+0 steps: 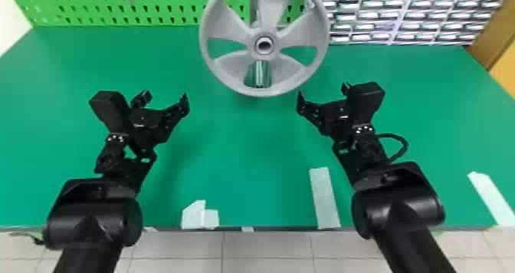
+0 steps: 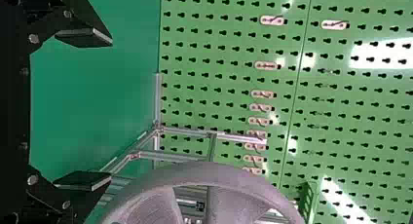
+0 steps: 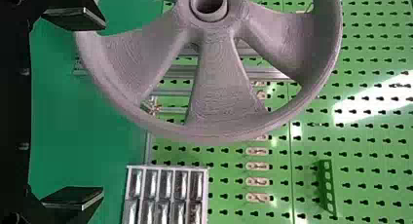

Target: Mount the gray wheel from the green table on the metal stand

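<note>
Gray spoked wheel, finely ridged, before straight-barred metal stand

Free room above the near green table, obstacle beyond: gray wheel

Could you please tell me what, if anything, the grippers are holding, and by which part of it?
Nothing is held: the left gripper and the right gripper are both open, clear of the gray wheel.

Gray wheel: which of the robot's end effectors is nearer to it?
Right. In the head view, the right end effector is close to the gray wheel, at its lower right; the left end effector is farther off, lower left.
</note>
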Robot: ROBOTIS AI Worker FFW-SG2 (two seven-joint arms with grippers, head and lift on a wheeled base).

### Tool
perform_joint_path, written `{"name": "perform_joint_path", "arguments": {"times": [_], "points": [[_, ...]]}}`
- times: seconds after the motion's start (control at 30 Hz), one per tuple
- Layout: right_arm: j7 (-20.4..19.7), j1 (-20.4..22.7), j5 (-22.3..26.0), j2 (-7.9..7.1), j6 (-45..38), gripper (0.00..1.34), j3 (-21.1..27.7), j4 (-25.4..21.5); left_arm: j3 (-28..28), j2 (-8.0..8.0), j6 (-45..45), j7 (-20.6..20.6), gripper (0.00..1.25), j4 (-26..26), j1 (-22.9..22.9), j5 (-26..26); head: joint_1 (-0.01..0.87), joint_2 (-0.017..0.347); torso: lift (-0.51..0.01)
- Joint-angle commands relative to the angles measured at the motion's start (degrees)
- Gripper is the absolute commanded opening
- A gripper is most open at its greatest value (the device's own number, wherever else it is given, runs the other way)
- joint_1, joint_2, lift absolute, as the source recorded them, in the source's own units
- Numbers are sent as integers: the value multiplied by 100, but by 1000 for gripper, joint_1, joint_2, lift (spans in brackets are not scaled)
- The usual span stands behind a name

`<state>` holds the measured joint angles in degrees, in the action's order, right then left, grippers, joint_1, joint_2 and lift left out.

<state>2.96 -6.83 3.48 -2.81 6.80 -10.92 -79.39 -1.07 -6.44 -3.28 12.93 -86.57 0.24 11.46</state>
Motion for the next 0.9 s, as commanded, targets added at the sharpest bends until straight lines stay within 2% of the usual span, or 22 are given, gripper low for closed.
{"name": "perform_joint_path", "arguments": {"times": [0.0,0.17,0.37,0.53,0.73,0.87], "points": [[38,77,-67,-18,85,1235,46,20,-24,2,-41,-1,959,9,11,-82,868,52,-93],[38,182,-49,-9,225,1235,134,91,-95,2,-41,-1,959,53,-7,-231,868,52,-93],[38,288,-111,176,383,1235,406,117,-191,11,-85,-27,959,132,-24,-240,868,52,-93],[29,323,-137,255,445,1235,512,126,-209,11,-138,-185,959,132,-16,-275,868,52,-93],[-147,393,-190,286,515,1235,609,126,-209,11,-261,-475,957,132,11,-258,868,52,-93],[-305,411,-164,286,586,1235,609,117,-227,11,-288,-502,957,132,11,-249,868,52,-93]]}}
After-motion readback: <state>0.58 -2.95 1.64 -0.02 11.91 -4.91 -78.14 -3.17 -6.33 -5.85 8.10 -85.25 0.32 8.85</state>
